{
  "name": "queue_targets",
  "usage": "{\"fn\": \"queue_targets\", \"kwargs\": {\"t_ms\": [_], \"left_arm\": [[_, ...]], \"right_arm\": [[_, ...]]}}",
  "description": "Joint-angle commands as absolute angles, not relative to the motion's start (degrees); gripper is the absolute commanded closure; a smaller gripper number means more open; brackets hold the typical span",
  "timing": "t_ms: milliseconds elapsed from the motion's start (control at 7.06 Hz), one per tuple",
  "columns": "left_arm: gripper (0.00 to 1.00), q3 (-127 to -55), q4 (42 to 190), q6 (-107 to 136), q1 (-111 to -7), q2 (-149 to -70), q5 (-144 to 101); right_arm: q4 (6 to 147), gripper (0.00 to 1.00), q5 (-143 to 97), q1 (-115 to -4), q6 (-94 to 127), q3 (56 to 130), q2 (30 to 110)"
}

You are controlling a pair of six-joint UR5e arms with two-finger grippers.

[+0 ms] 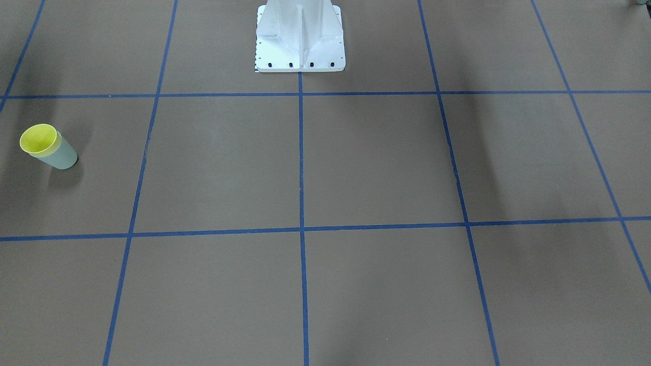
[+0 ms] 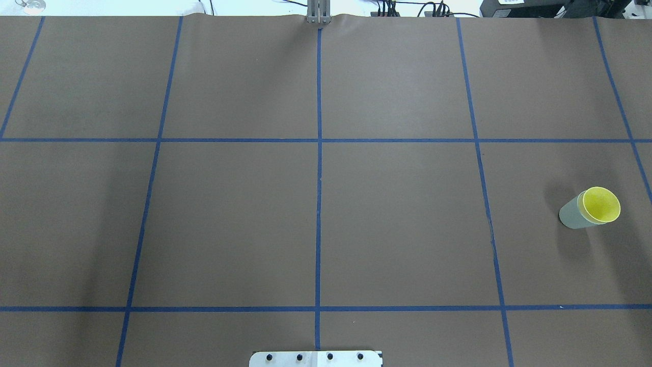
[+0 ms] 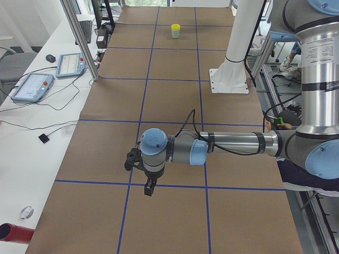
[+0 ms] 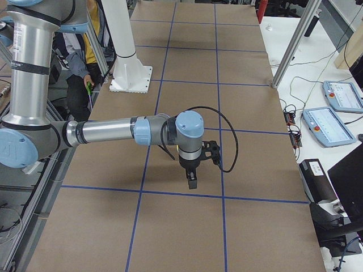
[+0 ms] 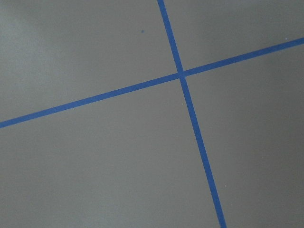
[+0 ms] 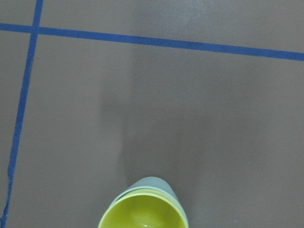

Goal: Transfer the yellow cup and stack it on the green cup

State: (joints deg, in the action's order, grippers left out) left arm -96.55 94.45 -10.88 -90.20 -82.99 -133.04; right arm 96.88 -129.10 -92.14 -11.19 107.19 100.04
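Observation:
The yellow cup (image 1: 38,140) sits nested inside the green cup (image 1: 62,157), standing upright on the brown table near the robot's right end. The pair also shows in the overhead view, yellow cup (image 2: 601,205) in green cup (image 2: 570,216), and at the bottom edge of the right wrist view (image 6: 142,214). In the exterior left view it is small and far off (image 3: 175,30). My left gripper (image 3: 149,189) hangs over a tape crossing. My right gripper (image 4: 192,182) hangs above the table. Both show only in side views, so I cannot tell if they are open or shut.
The white robot pedestal (image 1: 300,40) stands at the table's middle rear edge. Blue tape lines (image 2: 319,153) divide the brown surface into squares. Side benches hold teach pendants (image 3: 32,87) (image 4: 329,124). A person (image 4: 85,62) stands behind the pedestal.

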Motion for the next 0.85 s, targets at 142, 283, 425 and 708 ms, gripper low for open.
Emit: {"fn": "queue_targets", "kwargs": {"t_ms": [142, 283, 425, 708], "left_arm": [[0.00, -96.5, 91.5, -10.4, -89.3, -83.0, -134.7], [0.00, -96.6, 91.6, -10.4, -89.4, -83.0, -134.7], [0.00, -96.6, 91.8, -10.6, -89.6, -82.9, -134.8], [0.00, -96.2, 92.1, -10.5, -89.6, -82.8, -134.8]], "right_arm": [[99.1, 0.00, -120.7, -94.7, -13.6, 103.5, 102.7], [98.9, 0.00, -118.6, -94.7, -13.4, 103.0, 102.7], [98.9, 0.00, -118.9, -94.7, -13.3, 103.0, 102.7], [98.9, 0.00, -119.7, -94.7, -13.3, 102.9, 102.7]]}}
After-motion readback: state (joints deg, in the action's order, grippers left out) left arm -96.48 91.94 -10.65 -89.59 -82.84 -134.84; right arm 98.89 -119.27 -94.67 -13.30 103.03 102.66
